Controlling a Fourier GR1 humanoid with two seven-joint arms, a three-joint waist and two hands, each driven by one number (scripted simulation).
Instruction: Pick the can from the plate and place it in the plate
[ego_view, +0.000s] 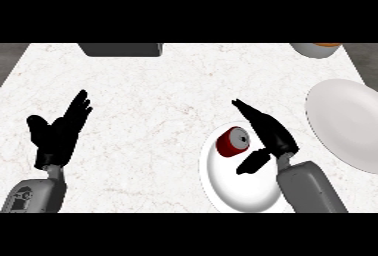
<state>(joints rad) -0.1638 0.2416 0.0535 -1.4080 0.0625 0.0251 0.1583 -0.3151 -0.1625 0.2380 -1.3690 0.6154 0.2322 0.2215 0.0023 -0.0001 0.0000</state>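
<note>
- So the red can (234, 141) is standing tilted on the near white plate (240, 192), up in that plate's far-left part, silver end facing up toward the camera.
- That plate sits at the counter's (170, 90) near edge, right of the middle.
- Right hand (269, 134) is right next to the can, just to its right. Fingers are straight and pointing toward the far-left, thumb spread out below the can, so the hand's apart and not wrapped around anything. Can't tell if it's actually touching the can.
- Left hand (59, 131) is over by the near-left corner, open with fingers up, just resting.
- Second white plate (347, 122) is along the right edge, bigger-looking and partly cut off.
- Dark grey box thing (122, 49) at the far edge, left of centre.
- Some kind of bowl (316, 48) with something orange in it at the far-right corner, mostly out of view.
</note>
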